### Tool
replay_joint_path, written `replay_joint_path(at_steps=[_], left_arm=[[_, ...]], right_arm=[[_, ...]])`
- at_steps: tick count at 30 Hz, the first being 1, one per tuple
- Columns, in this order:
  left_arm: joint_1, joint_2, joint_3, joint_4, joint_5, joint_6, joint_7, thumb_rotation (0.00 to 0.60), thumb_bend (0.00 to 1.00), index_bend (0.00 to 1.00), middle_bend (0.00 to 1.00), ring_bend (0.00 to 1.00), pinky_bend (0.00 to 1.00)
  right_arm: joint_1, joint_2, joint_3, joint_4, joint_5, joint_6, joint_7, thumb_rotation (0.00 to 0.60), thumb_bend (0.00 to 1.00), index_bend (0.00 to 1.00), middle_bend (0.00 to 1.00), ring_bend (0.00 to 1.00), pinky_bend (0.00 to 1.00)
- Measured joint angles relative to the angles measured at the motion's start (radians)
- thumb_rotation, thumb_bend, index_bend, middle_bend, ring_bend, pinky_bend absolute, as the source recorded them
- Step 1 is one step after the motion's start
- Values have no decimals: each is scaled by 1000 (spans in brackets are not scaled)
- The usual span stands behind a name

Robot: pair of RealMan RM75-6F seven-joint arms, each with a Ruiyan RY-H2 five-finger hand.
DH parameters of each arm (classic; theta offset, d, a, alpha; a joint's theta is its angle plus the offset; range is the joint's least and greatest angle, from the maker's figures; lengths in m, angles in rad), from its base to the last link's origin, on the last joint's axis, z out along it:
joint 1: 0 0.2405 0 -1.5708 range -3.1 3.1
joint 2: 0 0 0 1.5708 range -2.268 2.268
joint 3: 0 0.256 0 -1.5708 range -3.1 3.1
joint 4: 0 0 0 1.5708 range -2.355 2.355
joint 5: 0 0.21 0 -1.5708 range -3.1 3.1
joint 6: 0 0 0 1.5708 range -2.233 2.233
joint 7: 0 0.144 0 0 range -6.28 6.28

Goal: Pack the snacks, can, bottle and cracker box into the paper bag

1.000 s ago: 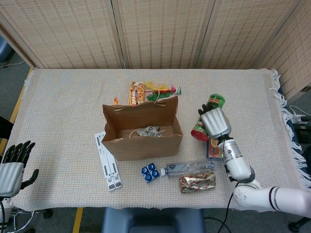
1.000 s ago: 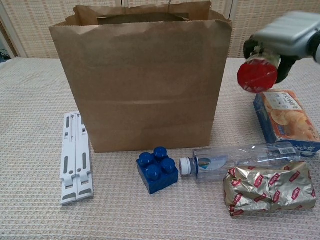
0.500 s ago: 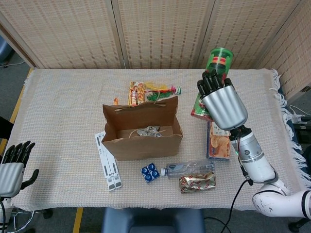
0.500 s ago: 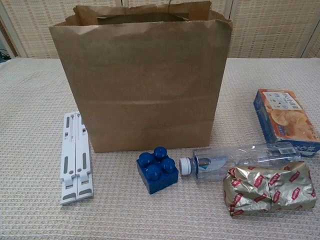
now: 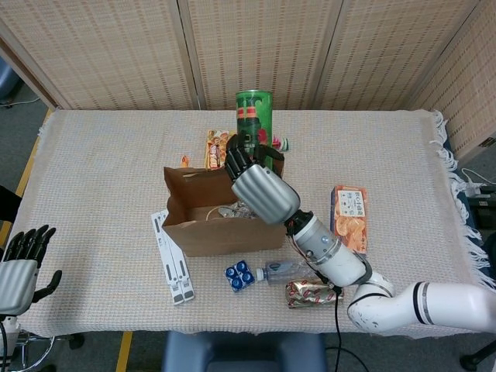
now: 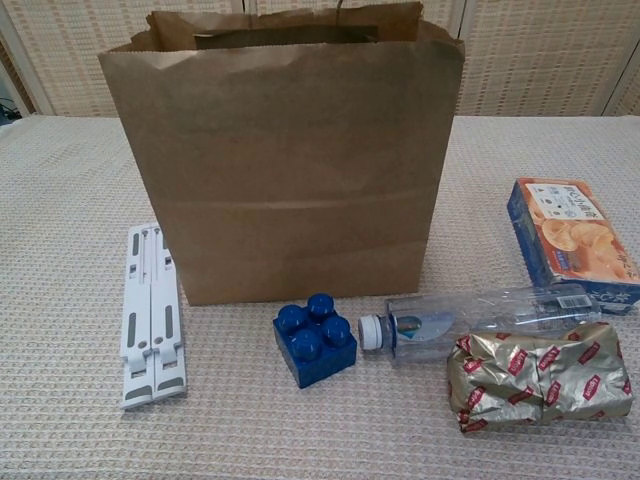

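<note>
The paper bag (image 6: pixel 285 160) stands mid-table, a folding stand (image 6: pixel 150 315) to its left, block (image 6: pixel 315 338), bottle (image 6: pixel 475 315) and foil snack (image 6: pixel 535 375) before it, cracker box (image 6: pixel 570 240) to its right.

bag (image 6: pixel 280 180): matt brown paper, creased | tablecloth (image 6: pixel 60 200): rough woven cloth, beige | bottle (image 6: pixel 480 318): clear glossy plastic | snack pack (image 6: pixel 540 375): shiny crinkled gold foil | block (image 6: pixel 314 339): smooth blue plastic | box (image 6: pixel 570 240): printed cardboard | right hand (image 5: pixel 260 190): smooth grey shell, black fingers | can (image 5: pixel 253 116): glossy green
</note>
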Motion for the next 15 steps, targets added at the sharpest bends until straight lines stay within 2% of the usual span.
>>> replay_joint_path(at_steps=[2,6,9,10,12,14,15], left_arm=[[-1,2,0,1,0,-2,-7,600,380,28,0,0,0],[-2,7,2,2,5,-6,-22,600,379,32,0,0,0],[-2,8,3,4,6,-6,-25,600,379,33,0,0,0],[-2,8,3,4,6,-6,-25,600,379,33,0,0,0],[-3,7,3,4,6,-6,-24,600,378,33,0,0,0],[-3,7,3,3,5,-6,-22,600,379,33,0,0,0],[-3,7,2,3,5,-6,-22,600,379,33,0,0,0]], right_arm=[[14,-18,-7,22,11,-15,-33,600,227,684,658,688,689],[52,-46,-54,76,15,-88,-134,600,227,683,659,679,674],[74,-65,-85,102,30,-123,-177,600,227,652,658,642,612],[76,-67,-87,103,36,-124,-179,600,227,598,654,596,552],[76,-72,-89,101,53,-122,-188,600,220,399,561,449,403],[76,-75,-90,97,69,-113,-207,600,177,115,347,224,208],[75,-77,-91,94,79,-102,-224,600,153,42,265,145,149]])
